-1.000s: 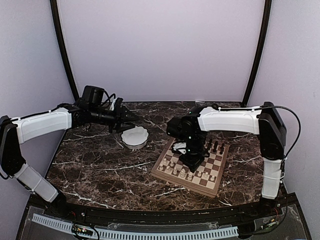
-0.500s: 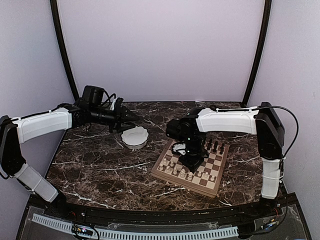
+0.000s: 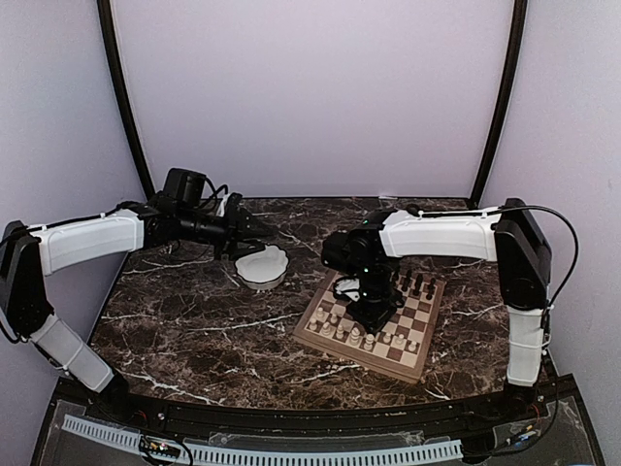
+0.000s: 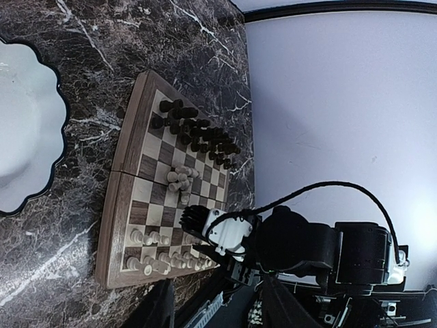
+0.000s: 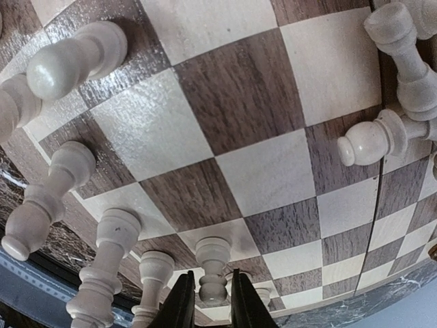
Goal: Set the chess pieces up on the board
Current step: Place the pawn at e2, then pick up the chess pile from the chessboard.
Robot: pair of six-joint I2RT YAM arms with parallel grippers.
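Two grippers, one board, one bowl. The right gripper's fingers flank one pale pawn standing near the board's near edge; I cannot tell whether they pinch it. The left gripper gapes empty by the table's far edge, beside the white bowl. Dark chess pieces crowd the board's far edge.

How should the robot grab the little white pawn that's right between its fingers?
Pinch the white pawn by the slim neck under its round head, coming straight down from above. It stands upright on the board, so the right gripper can close on either side there. Close beside it stand other white pieces, so coming in sideways would probably knock them.
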